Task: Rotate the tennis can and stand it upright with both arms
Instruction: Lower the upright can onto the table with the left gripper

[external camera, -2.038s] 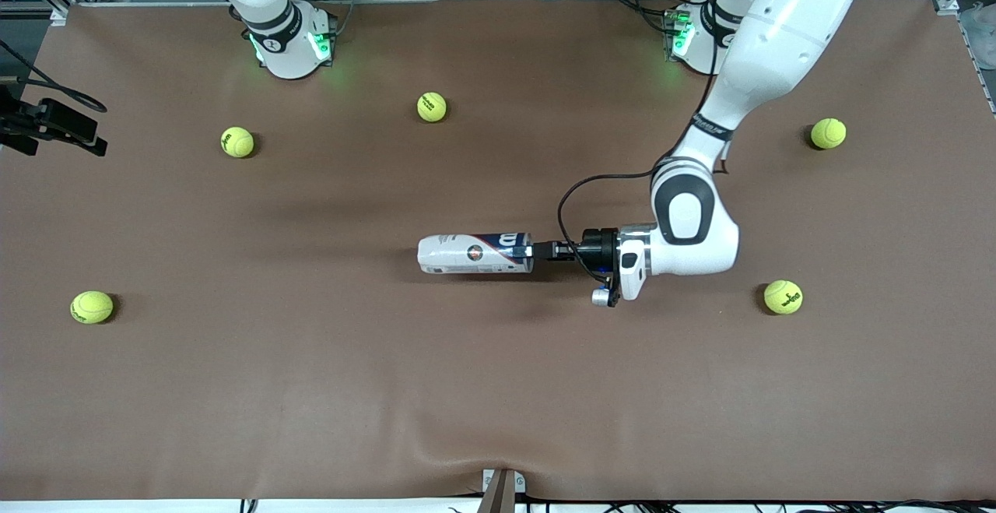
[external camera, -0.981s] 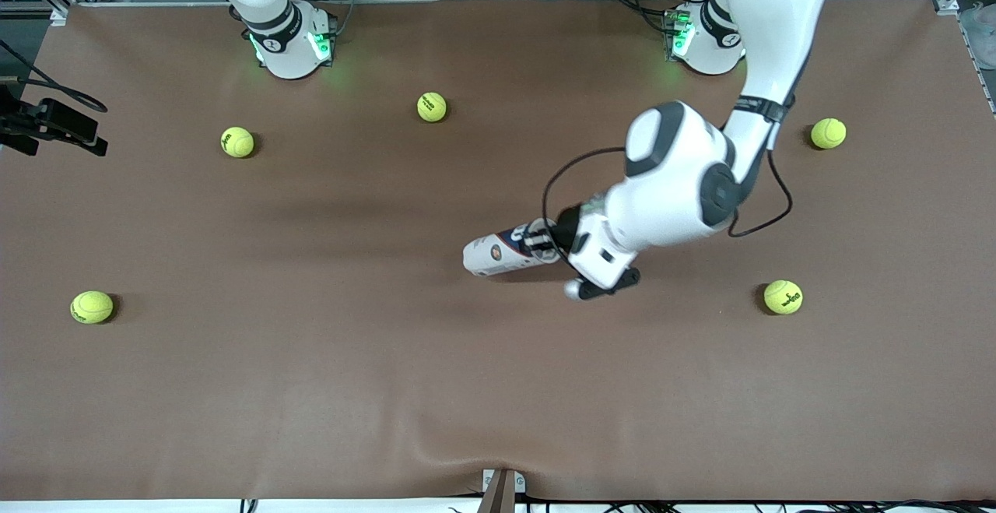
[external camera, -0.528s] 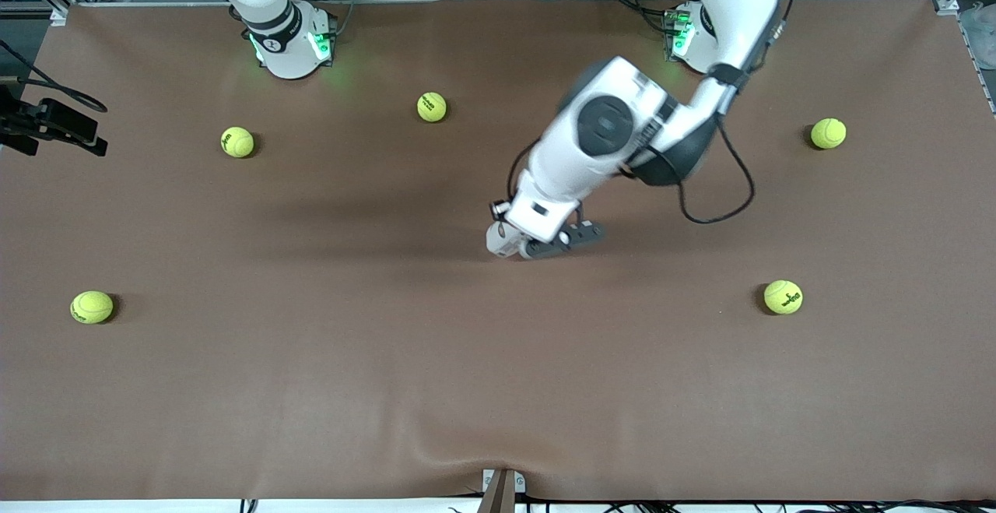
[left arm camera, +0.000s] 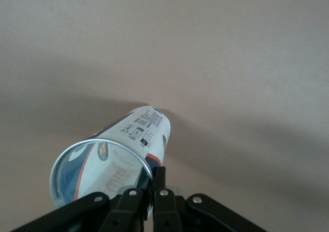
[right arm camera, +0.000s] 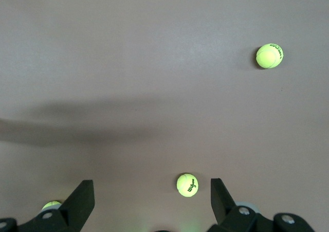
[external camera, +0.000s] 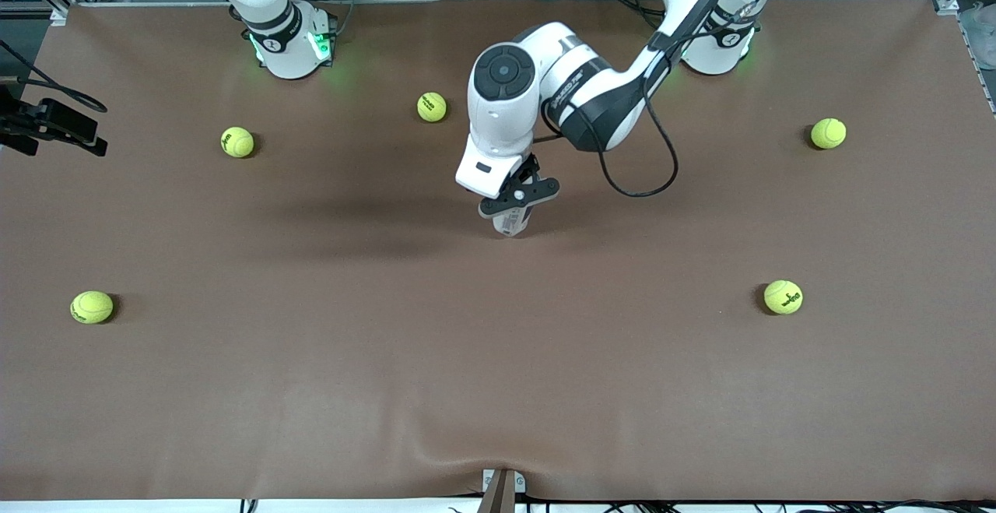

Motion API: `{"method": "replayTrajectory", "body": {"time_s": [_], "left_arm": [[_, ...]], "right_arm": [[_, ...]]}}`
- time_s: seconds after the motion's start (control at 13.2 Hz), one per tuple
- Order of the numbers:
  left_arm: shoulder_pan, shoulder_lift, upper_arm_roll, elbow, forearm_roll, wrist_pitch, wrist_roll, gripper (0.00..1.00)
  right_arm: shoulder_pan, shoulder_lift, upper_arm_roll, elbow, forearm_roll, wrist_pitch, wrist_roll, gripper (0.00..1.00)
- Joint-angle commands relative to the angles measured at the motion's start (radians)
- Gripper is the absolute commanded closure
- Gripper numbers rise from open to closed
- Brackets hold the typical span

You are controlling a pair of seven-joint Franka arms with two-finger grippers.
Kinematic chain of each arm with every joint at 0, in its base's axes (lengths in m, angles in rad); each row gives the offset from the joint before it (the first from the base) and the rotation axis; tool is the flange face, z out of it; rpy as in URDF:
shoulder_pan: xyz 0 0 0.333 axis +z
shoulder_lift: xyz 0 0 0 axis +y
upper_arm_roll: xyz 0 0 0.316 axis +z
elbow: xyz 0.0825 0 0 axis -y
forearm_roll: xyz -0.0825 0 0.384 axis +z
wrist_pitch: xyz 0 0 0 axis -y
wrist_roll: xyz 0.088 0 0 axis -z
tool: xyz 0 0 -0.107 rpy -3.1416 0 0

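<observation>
The tennis can (external camera: 513, 222) stands almost upright on its closed end at the middle of the brown mat, mostly hidden under the left hand. My left gripper (external camera: 518, 200) is shut on the can's silver rim from above. In the left wrist view the can (left arm camera: 139, 134) shows its open mouth, and the left gripper (left arm camera: 153, 174) pinches the rim wall, one finger inside and one outside. My right gripper (right arm camera: 151, 201) is open and empty, high over the mat near its base. That arm waits.
Several yellow-green tennis balls lie scattered on the mat: one (external camera: 432, 107) between the can and the bases, one (external camera: 237, 142) and one (external camera: 92, 307) toward the right arm's end, one (external camera: 828, 133) and one (external camera: 783, 296) toward the left arm's end.
The left arm has swung the can from lying flat to almost upright, and carried its gripped end up and toward the arm bases. The right arm has not moved.
</observation>
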Motion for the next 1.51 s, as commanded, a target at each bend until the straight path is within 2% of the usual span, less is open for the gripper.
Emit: {"method": "replayTrajectory", "body": {"time_s": [0.0, 0.75, 0.91, 1.06, 1.28, 1.43], "left_arm": [[0.002, 0.013, 0.005, 0.026, 0.023, -0.015, -0.001, 1.0], [-0.008, 0.043, 0.005, 0.029, 0.021, 0.03, -0.01, 1.0], [-0.008, 0.044, 0.005, 0.029, 0.023, 0.03, -0.01, 0.85], [-0.008, 0.044, 0.005, 0.029, 0.021, 0.03, -0.01, 0.74], [-0.008, 0.043, 0.001, 0.03, 0.021, 0.039, -0.01, 0.64], [-0.007, 0.04, -0.001, 0.03, 0.018, 0.042, -0.01, 0.62]], "right_arm": [[-0.003, 0.003, 0.002, 0.009, -0.003, 0.001, -0.007, 0.0], [0.001, 0.004, 0.002, 0.009, -0.003, -0.001, -0.007, 0.0], [0.001, 0.003, 0.002, 0.009, -0.003, -0.001, -0.007, 0.0], [0.001, 0.004, 0.002, 0.009, -0.003, -0.001, -0.007, 0.0], [0.001, 0.004, 0.002, 0.009, -0.003, -0.001, -0.007, 0.0], [0.001, 0.004, 0.002, 0.009, -0.003, -0.001, -0.007, 0.0]]}}
